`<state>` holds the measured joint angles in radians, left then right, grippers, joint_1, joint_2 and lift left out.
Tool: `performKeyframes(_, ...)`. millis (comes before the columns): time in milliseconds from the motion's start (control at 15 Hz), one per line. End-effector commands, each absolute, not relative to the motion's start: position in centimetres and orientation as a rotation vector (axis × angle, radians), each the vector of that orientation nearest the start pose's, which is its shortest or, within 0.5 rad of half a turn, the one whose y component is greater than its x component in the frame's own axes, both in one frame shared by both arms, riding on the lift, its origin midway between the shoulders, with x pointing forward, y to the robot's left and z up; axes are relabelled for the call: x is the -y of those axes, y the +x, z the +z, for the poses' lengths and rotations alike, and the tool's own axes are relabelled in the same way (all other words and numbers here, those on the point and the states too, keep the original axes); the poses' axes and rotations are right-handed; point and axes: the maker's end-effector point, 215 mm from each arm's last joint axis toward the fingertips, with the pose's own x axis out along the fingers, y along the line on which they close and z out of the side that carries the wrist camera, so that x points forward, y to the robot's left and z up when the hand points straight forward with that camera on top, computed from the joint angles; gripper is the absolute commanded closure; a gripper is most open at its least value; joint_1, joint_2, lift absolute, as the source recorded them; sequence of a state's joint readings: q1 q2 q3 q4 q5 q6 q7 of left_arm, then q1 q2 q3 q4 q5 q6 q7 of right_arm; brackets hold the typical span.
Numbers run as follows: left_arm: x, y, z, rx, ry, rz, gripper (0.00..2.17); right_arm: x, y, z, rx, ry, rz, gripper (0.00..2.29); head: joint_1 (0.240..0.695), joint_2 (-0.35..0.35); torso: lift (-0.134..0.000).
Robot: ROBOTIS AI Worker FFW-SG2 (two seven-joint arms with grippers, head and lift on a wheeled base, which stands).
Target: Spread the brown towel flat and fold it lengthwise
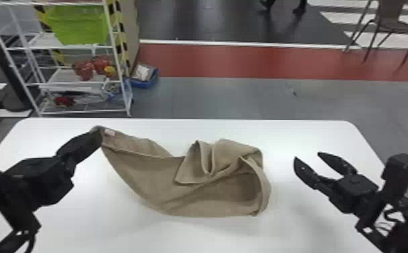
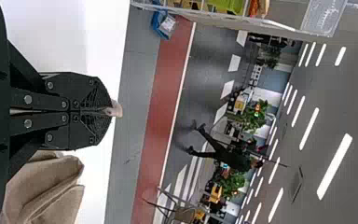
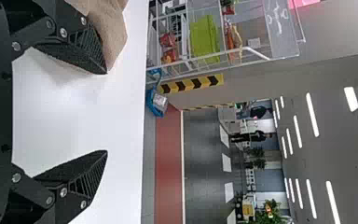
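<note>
Head view: a brown cloth towel (image 1: 153,181) is spread unevenly over the middle of a white table (image 1: 213,235) with rounded corners.
Towel's left end: drawn out to a narrow corner, with a small pale pink tag (image 1: 109,133) beside it.
Towel's right end: bunched, with a folded-over flap, deep creases and a curved, turned-back edge; this end is not flat.
Left end effector (image 1: 97,134): narrow, its fingers pinching the towel's left corner; in the left wrist view the two black fingers meet, and a small pinkish piece pokes out past their tips.
Right end effector (image 1: 307,155): wide, its two black fingers well apart, to the right of the towel and apart from it in the head view; in the right wrist view, white tabletop shows between the fingers and part of the towel shows beside one of them.
Past the table: a white wire rack (image 1: 45,3) at the left with a bright green bin (image 1: 78,30) on it, a blue bin (image 1: 146,82) on the floor beside the rack, and a brown chair (image 1: 397,27) at the far right.
</note>
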<state>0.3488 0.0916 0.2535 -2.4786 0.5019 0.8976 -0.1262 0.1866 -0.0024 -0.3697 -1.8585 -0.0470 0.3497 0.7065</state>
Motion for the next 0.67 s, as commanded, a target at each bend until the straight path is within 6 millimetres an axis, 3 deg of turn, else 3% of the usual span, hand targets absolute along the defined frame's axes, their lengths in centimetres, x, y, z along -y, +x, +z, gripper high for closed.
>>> performKeyframes(0,-21.9,45.1,-27.0,-0.295,-0.259,-0.244,1.86,25.3,46.6,-35.2,-0.163,0.069,0.416,0.05,0.695,-0.075,-0.123)
performKeyframes(200,-20.8,45.0,-27.2,-0.301,-0.256,-0.260,1.86,17.7,44.8,-33.0,-0.116,0.058,0.550,0.13,0.695,-0.041,-0.123)
performKeyframes(333,-20.6,45.0,-27.4,-0.304,-0.252,-0.261,1.86,11.4,44.0,-32.8,-0.124,-0.029,0.652,0.21,0.695,-0.002,-0.123)
performKeyframes(400,-20.7,44.9,-27.4,-0.306,-0.252,-0.261,1.86,8.1,43.6,-32.8,-0.129,-0.097,0.700,0.22,0.695,0.049,-0.123)
performKeyframes(467,-20.7,44.9,-27.5,-0.307,-0.252,-0.260,1.86,6.0,44.0,-32.8,-0.143,-0.144,0.728,0.32,0.695,0.083,-0.123)
performKeyframes(600,-20.6,44.7,-27.7,-0.312,-0.253,-0.267,1.86,3.8,44.8,-33.4,-0.184,-0.202,0.749,0.47,0.695,0.145,-0.123)
